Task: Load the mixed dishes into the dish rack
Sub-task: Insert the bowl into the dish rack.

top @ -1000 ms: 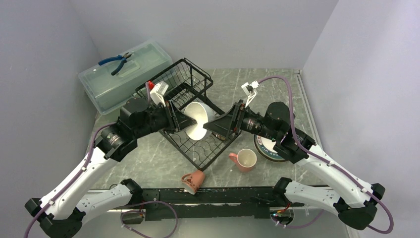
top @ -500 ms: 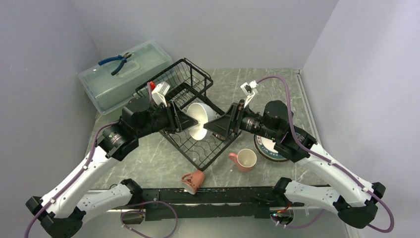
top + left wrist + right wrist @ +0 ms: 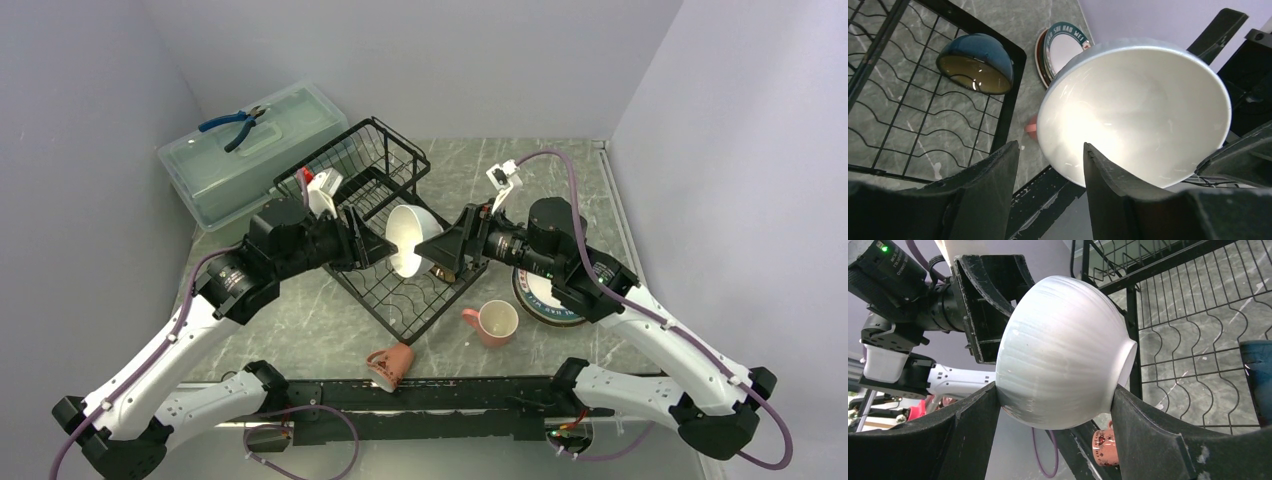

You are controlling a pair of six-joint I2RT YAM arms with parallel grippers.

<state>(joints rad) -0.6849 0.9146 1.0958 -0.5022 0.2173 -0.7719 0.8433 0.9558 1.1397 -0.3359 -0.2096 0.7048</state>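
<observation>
A white bowl hangs tilted on its side over the black wire dish rack, and my right gripper is shut on it, one finger against each side. My left gripper faces the bowl's mouth; it is open, with the rim just off its fingertips. A dark blue bowl lies in the rack near its corner. A stack of plates sits on the table under my right arm. Two pink mugs are in front of the rack, one upright and one on its side.
A translucent pale green lidded box with blue pliers on top sits at the back left, close to the rack. Walls close in the table on the left, back and right.
My left gripper has opened and let go of the white bowl's rim. The bowl now rests in my right gripper alone, turned slightly.
</observation>
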